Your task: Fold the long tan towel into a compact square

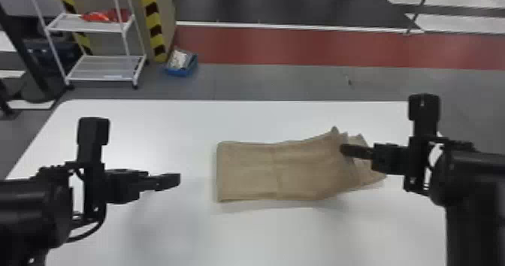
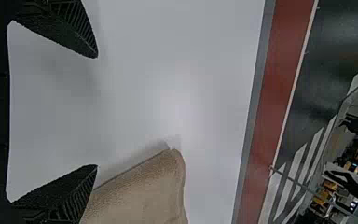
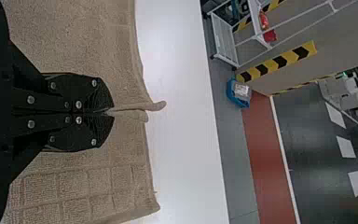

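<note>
The right gripper (image 1: 345, 150) pinches the towel (image 1: 248, 171) toward its right end; the left gripper (image 1: 176, 179) hangs spread, left of it.

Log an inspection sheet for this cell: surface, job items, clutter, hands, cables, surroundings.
Surface: white tabletop, flat.
Job items: tan towel, layered; neat fold at the left end, layers fanned out at the right; not yet a square.
Clutter: loaded blue bin on the floor beyond the table.
Left hand: open, left of the towel, apart from it.
Right hand: shut on the towel near its fanned end.
Cables: black cable looping below the left wrist.
Surroundings: white wheeled cart, red floor strip.
</note>
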